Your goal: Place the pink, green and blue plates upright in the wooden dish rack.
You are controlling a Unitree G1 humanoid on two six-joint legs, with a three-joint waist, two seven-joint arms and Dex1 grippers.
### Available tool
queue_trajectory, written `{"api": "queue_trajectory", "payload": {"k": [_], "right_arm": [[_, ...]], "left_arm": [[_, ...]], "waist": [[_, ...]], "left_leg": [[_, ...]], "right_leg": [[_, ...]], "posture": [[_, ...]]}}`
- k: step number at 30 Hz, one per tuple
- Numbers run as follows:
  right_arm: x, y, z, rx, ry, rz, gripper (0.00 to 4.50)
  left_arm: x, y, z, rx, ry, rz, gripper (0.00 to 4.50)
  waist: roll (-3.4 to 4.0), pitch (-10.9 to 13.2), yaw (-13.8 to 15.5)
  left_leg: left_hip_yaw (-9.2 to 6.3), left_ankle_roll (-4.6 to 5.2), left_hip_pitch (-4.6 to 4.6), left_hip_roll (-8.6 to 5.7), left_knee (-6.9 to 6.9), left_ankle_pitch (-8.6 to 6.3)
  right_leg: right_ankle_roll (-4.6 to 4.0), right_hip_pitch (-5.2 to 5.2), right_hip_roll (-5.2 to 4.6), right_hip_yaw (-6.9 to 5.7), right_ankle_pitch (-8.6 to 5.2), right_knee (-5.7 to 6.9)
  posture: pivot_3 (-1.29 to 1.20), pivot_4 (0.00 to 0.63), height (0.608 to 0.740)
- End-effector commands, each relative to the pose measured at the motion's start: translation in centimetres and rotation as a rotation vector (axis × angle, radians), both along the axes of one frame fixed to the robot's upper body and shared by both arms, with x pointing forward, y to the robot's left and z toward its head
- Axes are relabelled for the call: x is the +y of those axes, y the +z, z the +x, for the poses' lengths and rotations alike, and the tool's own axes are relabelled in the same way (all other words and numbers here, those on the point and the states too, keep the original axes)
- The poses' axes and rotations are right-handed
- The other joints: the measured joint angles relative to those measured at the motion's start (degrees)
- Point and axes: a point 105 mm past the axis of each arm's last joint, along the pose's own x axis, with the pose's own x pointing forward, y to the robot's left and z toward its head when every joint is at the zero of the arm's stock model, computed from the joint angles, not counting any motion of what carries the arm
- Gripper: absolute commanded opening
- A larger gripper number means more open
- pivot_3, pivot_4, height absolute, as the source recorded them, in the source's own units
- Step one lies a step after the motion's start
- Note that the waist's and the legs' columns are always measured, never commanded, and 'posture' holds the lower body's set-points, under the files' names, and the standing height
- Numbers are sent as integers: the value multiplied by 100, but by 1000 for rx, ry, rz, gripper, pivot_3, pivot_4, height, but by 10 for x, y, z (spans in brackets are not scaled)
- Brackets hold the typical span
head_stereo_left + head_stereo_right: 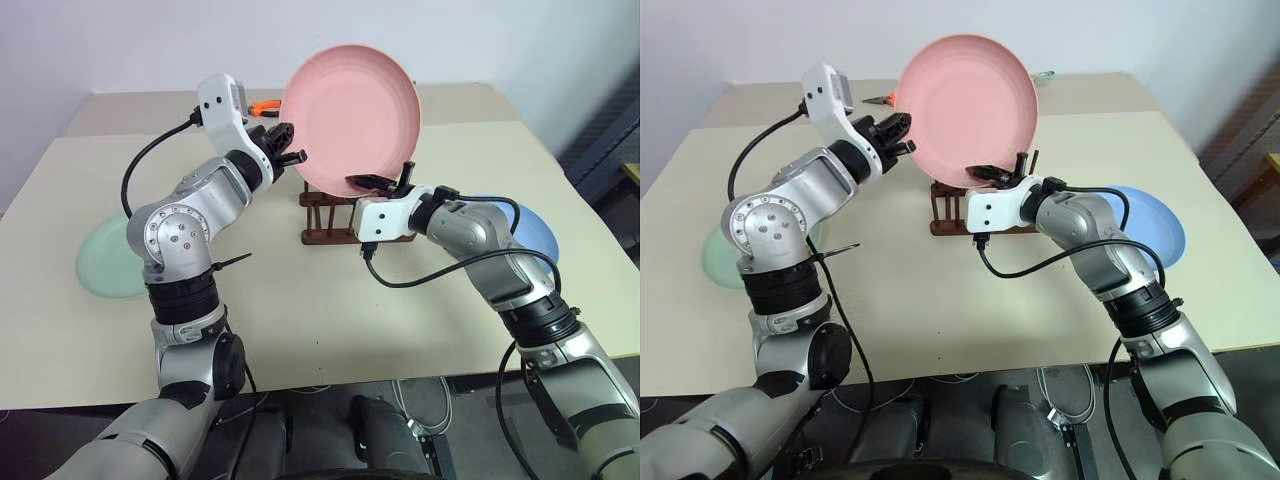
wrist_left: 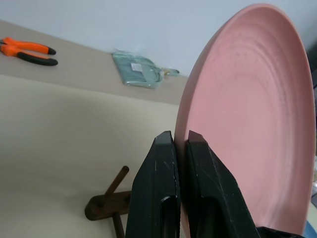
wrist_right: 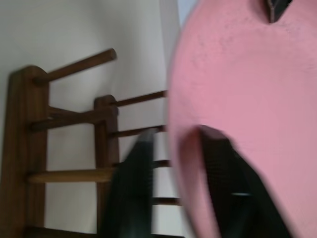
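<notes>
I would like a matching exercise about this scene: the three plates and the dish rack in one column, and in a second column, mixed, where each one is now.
Things:
1. pink plate
2. green plate
3. blue plate
4. wooden dish rack

Places:
A. flat on the table by the right arm
B. standing on the table below the raised plate
C. upright, pinched by the left gripper, the right one closing on it
D. flat on the table by the left arm

Pairs: 1-C, 2-D, 3-A, 4-B

Bright, even, diffuse light all round; only soft, faint shadows on the cream matte tabletop (image 1: 330, 300) under the small dark brown wooden rack (image 1: 325, 215). No glare off the round pastel pink plate (image 1: 350, 105) above that rack. Head views sharp. Right wrist view smeared: blurry black fingers (image 3: 131, 193), plate edge fuzzy beside rack.
</notes>
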Motion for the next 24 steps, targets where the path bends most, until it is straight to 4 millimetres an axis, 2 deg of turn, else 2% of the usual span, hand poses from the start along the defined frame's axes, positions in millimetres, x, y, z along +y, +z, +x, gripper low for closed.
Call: {"api": "queue_trajectory", "payload": {"k": [1, 3, 5, 6, 7, 9, 10, 12, 16, 20, 24], "right_arm": [[-8, 16, 3, -60, -32, 35, 11], [-14, 18, 3, -60, -49, 60, 0], [-27, 29, 2, -52, -81, 165, 0], [-36, 38, -1, -25, -88, 266, 0], [-42, 43, -4, -5, -88, 333, 0], [-53, 60, -16, 126, -36, 589, 0], [-61, 68, -21, 219, -9, 740, 0], [-69, 75, -29, 346, 33, 894, 0], [-84, 93, -48, 616, 208, 1178, 0], [-83, 94, -50, 766, 262, 1269, 0], [-81, 86, -45, 853, 256, 1309, 0]], "left_arm": [[-5, 18, -9, -87, -38, -66, 331], [7, 34, -9, -146, -3, -164, 1049], [38, 53, -4, -240, 121, -219, 2026], [59, 52, 1, -273, 223, -127, 2456], [72, 50, 3, -292, 286, -48, 2456], [84, 31, 6, -316, 300, 185, 2456], [82, 19, 3, -328, 239, 260, 2456], [78, 4, -3, -347, 143, 332, 2456], [39, -47, -53, -333, -345, 408, 2456], [22, -82, -80, -255, -561, 446, 2456], [13, -94, -87, -226, -603, 455, 2456]], "waist": [[0, 0, 4], [-1, 0, 14], [-6, 3, 28], [-6, 3, 24], [-4, 4, 7], [5, 1, -35], [9, -1, -39], [17, 3, -10], [9, 9, 15], [23, 17, 13], [28, 18, 2]], "left_leg": [[0, -1, 0, 1, 0, 0], [0, -11, -1, 0, 1, 6], [0, -12, -3, 0, 2, 7], [0, -14, -4, 0, 3, 8], [0, -17, -3, 0, 2, 9], [4, -13, 7, 1, -11, 8], [7, -3, 10, 3, -15, 2], [7, -1, 11, 4, -19, 1], [2, 11, -7, 3, 0, -6], [6, 20, -4, 4, 0, -11], [8, 23, 1, 9, -2, -12]], "right_leg": [[0, 0, 0, 0, 0, 0], [0, 0, 0, 0, 0, -1], [0, 2, -1, 0, 0, -2], [-1, 1, -1, 0, 0, -3], [-2, 1, -1, 1, 1, -3], [-3, 0, 3, 6, 0, -1], [-4, 0, 4, 9, 0, 0], [-4, 1, 3, 10, -1, 0], [-28, 3, -1, 6, -11, -8], [-41, 2, -3, 7, -18, -8], [-44, 1, 0, 6, -20, -3]], "posture": [[0, 150, 740], [0, 150, 740], [0, 150, 740], [0, 150, 740], [0, 150, 740], [0, 150, 740], [0, 150, 740], [0, 150, 740], [0, 150, 740], [0, 150, 740], [0, 150, 740]]}}
